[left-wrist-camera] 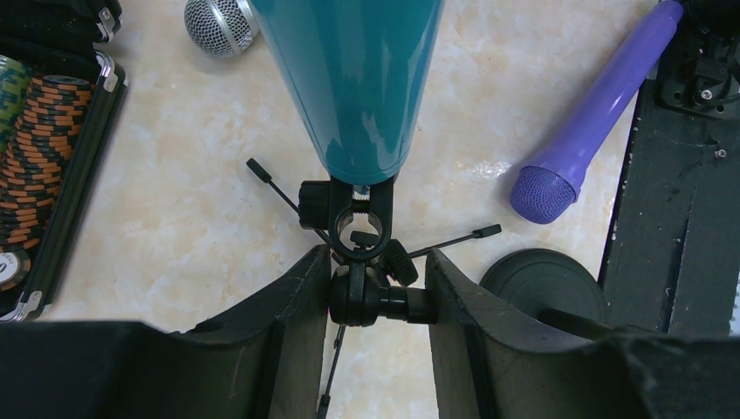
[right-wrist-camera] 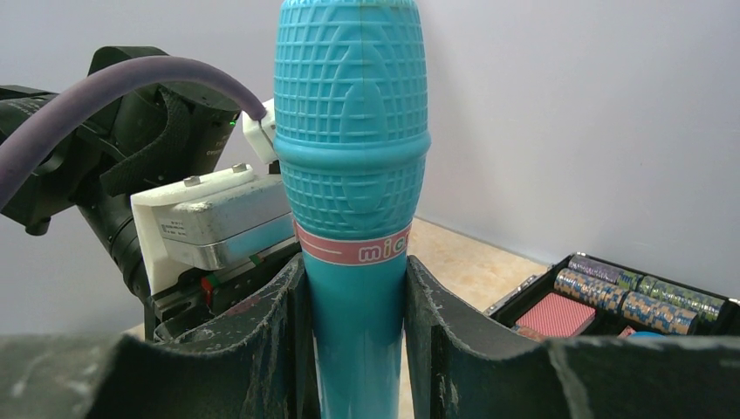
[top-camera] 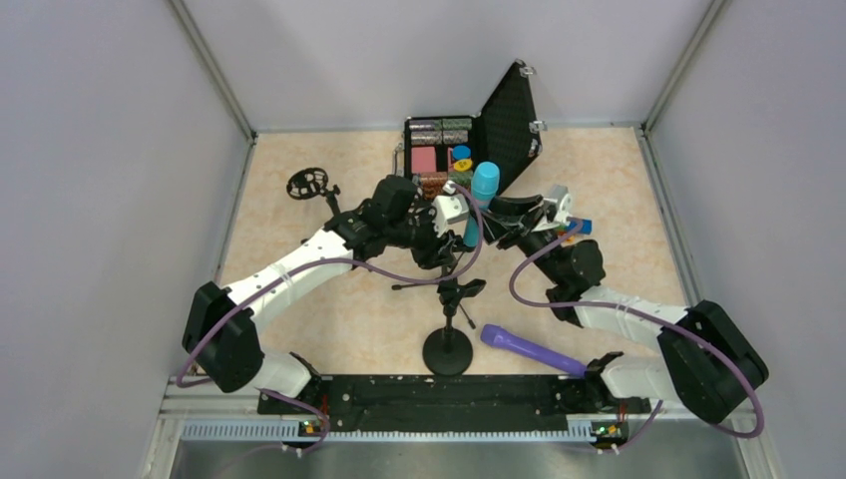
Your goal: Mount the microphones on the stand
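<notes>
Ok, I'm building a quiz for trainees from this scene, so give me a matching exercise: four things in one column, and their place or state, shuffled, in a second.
Things:
1. light blue microphone
2. purple microphone
3. stand joint
4. chip case

Places or states:
A. lies flat beside the stand base
B. stands open at the far edge of the table
C. gripped upright by the right pincer
D. clamped in the left pincer

Pairs: 1-C, 2-A, 3-D, 4-B
</notes>
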Controlling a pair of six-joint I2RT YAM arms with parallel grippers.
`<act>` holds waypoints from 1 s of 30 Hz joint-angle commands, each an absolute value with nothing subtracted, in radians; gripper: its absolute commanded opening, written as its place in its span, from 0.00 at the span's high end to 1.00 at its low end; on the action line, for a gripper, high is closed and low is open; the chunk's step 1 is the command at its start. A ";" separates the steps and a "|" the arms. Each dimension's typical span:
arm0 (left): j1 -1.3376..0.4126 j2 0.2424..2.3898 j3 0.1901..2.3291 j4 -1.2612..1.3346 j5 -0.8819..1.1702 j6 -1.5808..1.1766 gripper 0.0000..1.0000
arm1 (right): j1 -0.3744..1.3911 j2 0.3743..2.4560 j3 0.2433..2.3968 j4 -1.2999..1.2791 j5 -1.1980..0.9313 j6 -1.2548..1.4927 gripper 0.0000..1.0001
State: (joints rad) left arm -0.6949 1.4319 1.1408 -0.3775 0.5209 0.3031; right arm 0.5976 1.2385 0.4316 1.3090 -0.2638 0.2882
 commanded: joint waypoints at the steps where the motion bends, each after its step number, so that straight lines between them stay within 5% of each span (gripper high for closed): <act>1: -0.700 1.445 1.171 -0.379 0.514 0.312 0.75 | 0.612 1.284 0.388 1.190 -0.275 0.249 1.00; 30: -0.707 1.452 1.173 -0.385 0.508 0.320 0.82 | 0.632 1.355 0.316 1.249 -0.243 0.244 1.00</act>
